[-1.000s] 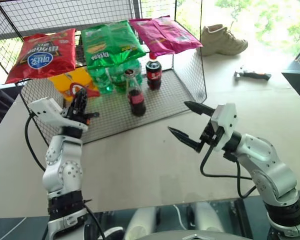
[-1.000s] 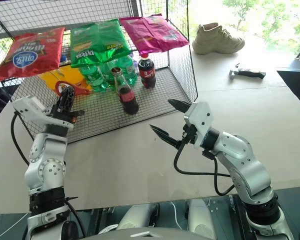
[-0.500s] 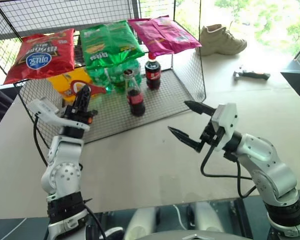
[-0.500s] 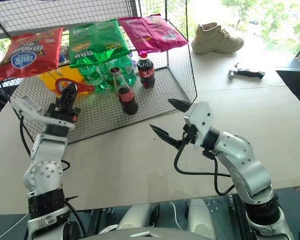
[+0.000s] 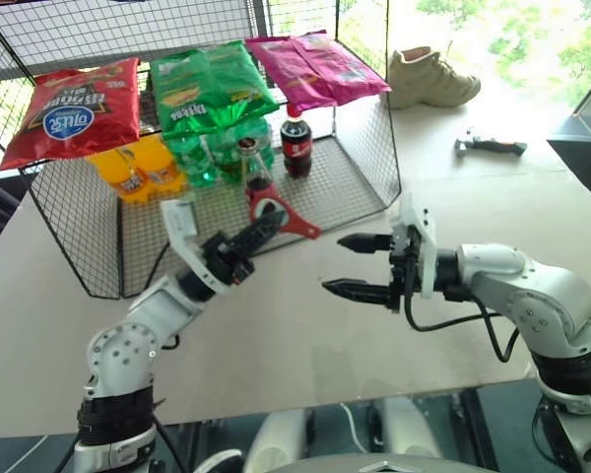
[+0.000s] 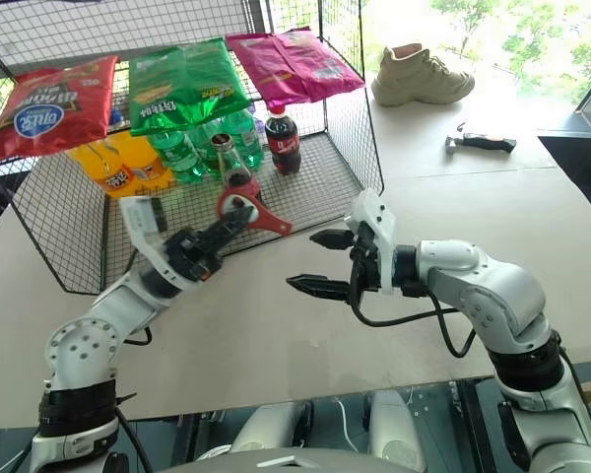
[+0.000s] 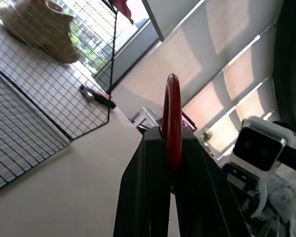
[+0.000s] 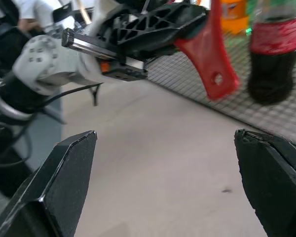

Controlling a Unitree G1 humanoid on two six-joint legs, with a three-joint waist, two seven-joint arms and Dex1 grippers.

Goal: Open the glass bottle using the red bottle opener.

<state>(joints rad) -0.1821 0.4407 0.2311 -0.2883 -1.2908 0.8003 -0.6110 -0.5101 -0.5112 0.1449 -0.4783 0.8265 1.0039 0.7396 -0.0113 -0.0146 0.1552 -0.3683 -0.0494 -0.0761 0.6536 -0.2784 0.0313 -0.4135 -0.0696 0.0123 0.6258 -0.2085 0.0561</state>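
The glass bottle (image 5: pixel 250 169) stands on the wire rack's floor, dark liquid inside and a small cap on its narrow neck. My left gripper (image 5: pixel 259 225) is shut on the red bottle opener (image 5: pixel 294 225), held in the air just in front of the bottle's lower half, loop head by the fingers and handle pointing right. The left wrist view shows the opener (image 7: pixel 172 123) edge-on between the fingers. My right gripper (image 5: pixel 340 264) hovers open over the table to the opener's right, pointing left at it. In the right wrist view the opener (image 8: pixel 212 64) and the bottle (image 8: pixel 274 54) lie beyond its spread fingers.
A wire rack (image 5: pixel 369 163) holds a plastic cola bottle (image 5: pixel 295 146), green bottles (image 5: pixel 202 158), orange bottles (image 5: pixel 138 169) and chip bags (image 5: pixel 74 108) on top. A shoe (image 5: pixel 428 77) and a black-and-silver tool (image 5: pixel 488 148) lie on the table at the far right.
My left arm has swung right, carrying the opener from the rack's left side to just in front of the glass bottle. My right gripper has rolled and now points left, still open.
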